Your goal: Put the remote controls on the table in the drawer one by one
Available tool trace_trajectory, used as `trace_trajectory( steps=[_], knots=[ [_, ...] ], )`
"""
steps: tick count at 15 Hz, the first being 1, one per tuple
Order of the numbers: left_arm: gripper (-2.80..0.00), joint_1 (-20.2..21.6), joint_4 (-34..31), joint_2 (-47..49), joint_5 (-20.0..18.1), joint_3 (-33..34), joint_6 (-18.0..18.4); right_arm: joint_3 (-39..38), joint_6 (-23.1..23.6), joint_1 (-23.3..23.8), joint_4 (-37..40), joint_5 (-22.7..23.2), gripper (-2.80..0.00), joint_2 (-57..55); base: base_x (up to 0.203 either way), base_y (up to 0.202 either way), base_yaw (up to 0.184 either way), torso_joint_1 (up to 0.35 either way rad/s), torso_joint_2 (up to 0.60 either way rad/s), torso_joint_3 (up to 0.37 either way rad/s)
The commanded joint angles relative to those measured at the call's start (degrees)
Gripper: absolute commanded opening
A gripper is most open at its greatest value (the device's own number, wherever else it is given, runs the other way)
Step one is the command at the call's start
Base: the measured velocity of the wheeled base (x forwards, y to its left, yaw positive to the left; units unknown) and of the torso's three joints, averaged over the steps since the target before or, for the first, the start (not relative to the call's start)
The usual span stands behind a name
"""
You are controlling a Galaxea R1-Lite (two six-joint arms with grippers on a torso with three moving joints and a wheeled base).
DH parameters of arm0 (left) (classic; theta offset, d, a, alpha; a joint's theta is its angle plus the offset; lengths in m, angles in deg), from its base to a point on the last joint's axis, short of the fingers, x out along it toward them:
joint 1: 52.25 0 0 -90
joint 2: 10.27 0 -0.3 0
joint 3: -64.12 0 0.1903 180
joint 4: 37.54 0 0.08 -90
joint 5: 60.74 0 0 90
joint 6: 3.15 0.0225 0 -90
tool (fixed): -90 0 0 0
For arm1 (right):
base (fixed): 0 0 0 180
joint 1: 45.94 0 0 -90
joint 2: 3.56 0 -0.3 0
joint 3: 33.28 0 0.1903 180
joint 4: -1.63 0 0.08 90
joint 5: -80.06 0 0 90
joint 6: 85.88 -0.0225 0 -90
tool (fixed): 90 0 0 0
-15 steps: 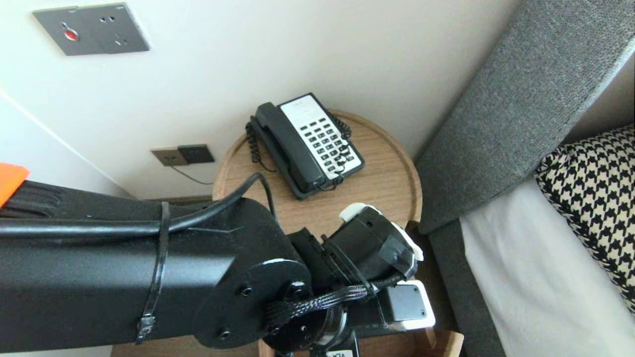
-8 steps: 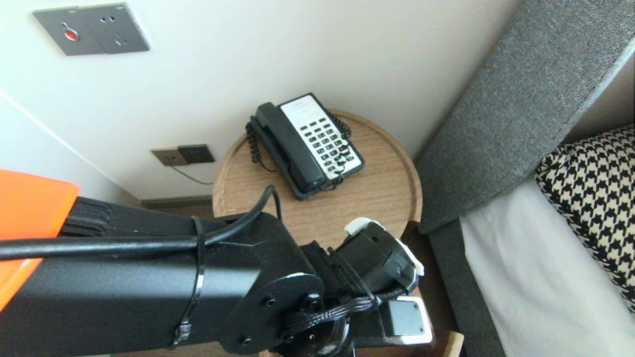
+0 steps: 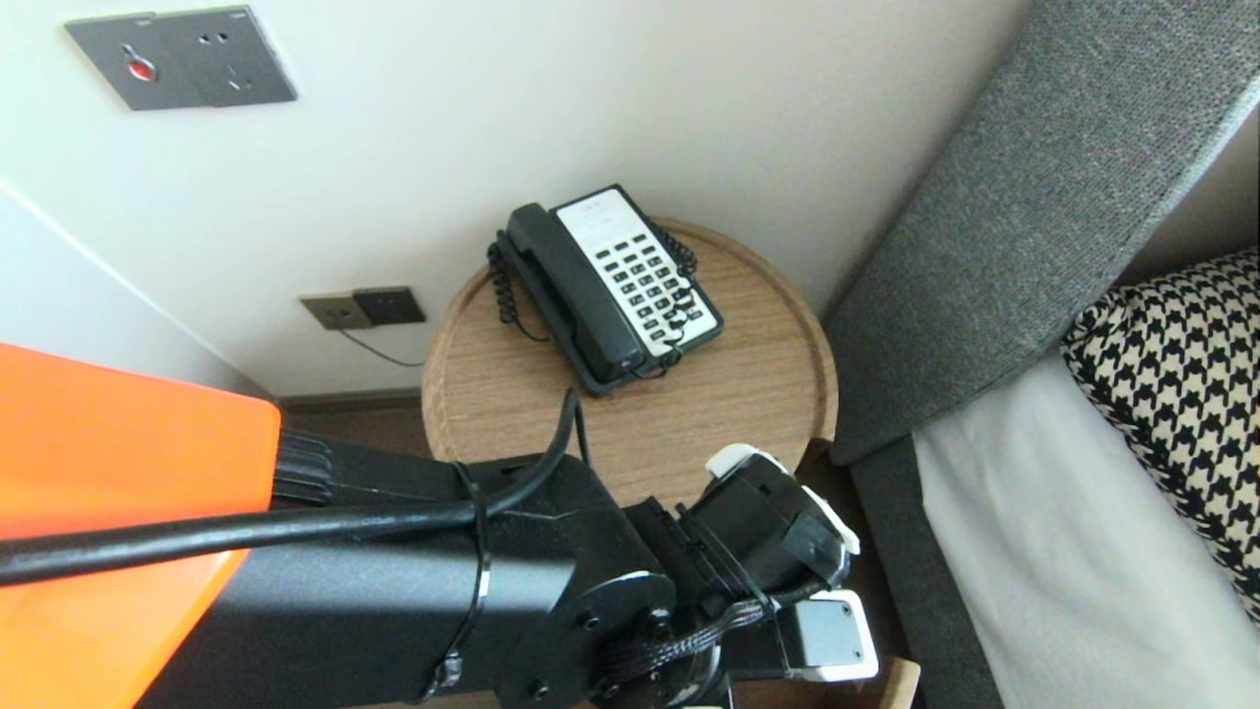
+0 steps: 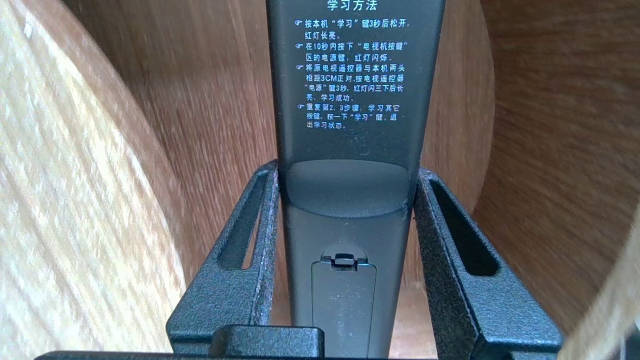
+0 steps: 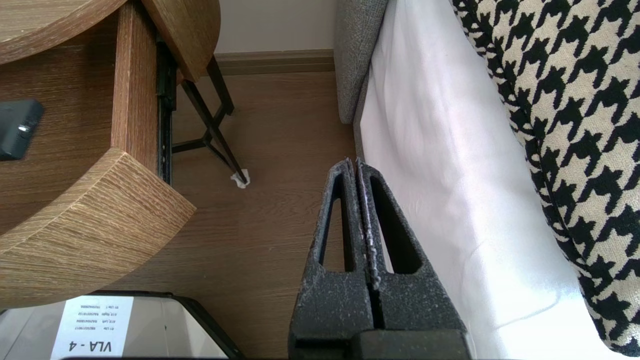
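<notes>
- A black plastic remote control (image 4: 350, 75), printed back and battery cover showing, is clamped at mid-length between the jaws of the left gripper (image 4: 345, 170).
- The remote is held inside the open curved-front wooden drawer (image 5: 90, 215), below the round wooden bedside table (image 3: 748, 384).
- A black corded telephone (image 3: 610, 286) is seen on that table.
- The right gripper (image 5: 356, 162), jaws pressed together and empty, is parked above the brown wooden floor (image 5: 280, 125) beside the white-sheeted bed (image 5: 440, 150).

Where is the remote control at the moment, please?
The remote control is held back-side up in the left pincer, seen in the left wrist view, inside the open wooden drawer under the round bedside table, left of the bed.
</notes>
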Motion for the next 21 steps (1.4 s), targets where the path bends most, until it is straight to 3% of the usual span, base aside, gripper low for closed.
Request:
trace_trajectory(
  steps=[1, 6, 9, 13, 21],
  knots=[
    [-2.8, 0.1, 1.2, 0.8, 1.9, 0.8, 1.0, 0.0, 0.0, 0.0, 0.0, 0.0, -2.8, 0.3, 0.0, 0.0, 0.0, 0.0, 0.0, 0.0],
    [-2.8, 0.1, 4.5, 1.1, 5.5, 2.9, 1.4, 0.0, 0.0, 0.0, 0.0, 0.0, -2.8, 0.4, 0.0, 0.0, 0.0, 0.0, 0.0, 0.0],
    [-2.8, 0.2, 8.3, 2.3, 10.0, 3.7, 1.2, 0.0, 0.0, 0.0, 0.0, 0.0, -2.8, 0.4, 0.0, 0.0, 0.0, 0.0, 0.0, 0.0],
    [-2.8, 0.2, 8.3, 4.0, 13.8, 3.5, 1.4, 0.0, 0.0, 0.0, 0.0, 0.0, -2.8, 0.4, 0.0, 0.0, 0.0, 0.0, 0.0, 0.0],
    [-2.8, 0.2, 8.3, 6.4, 15.8, 0.5, 3.8, 0.0, 0.0, 0.0, 0.0, 0.0, -2.8, 0.4, 0.0, 0.0, 0.0, 0.0, 0.0, 0.0]
  ],
)
